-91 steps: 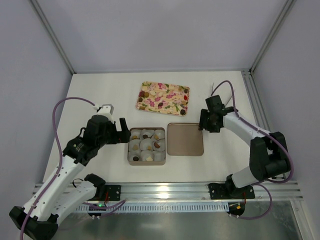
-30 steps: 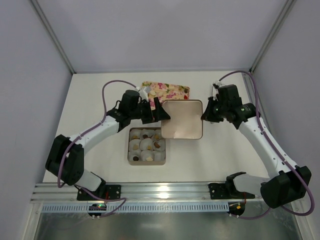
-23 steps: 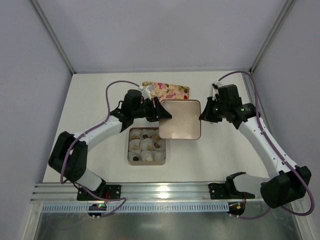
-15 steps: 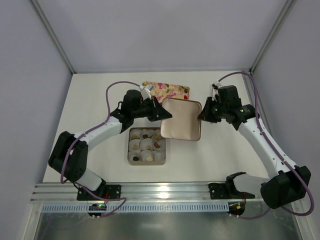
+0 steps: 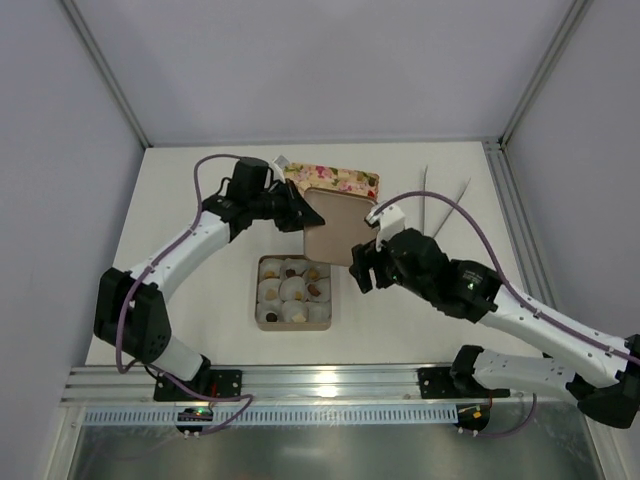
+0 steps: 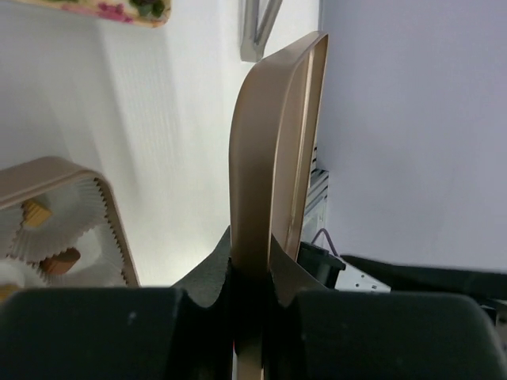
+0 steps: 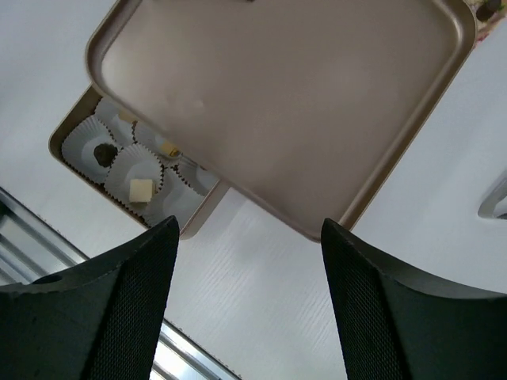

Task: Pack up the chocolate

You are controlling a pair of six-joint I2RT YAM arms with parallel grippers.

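The box (image 5: 258,296) stands a little left of the middle of the worktop (image 5: 190,300), close to its near edge. The chocolate (image 5: 313,290) is inside the box, the pieces sitting in white paper cups (image 5: 293,290). The right wrist camera shows a dark piece (image 7: 103,152) and a cream one (image 7: 141,190) there.

The floral tray (image 5: 360,182) lies toward the far edge. Metal tongs (image 5: 425,185) lie near the far right corner. To the left of the box the worktop is bare up to its left edge.

The left arm reaches from the near left side to the far middle. The left gripper (image 5: 292,208) is pressed together on one edge of the lid (image 5: 330,230). The lid is raised and tilted between tray and box, and the left wrist camera sees it edge-on (image 6: 269,158).

The right arm is raised across the near right part, its forearm pointing to the centre. The right gripper (image 5: 365,265) is spread wide and holds nothing. It is just beside the near right corner of the lid, not touching it.
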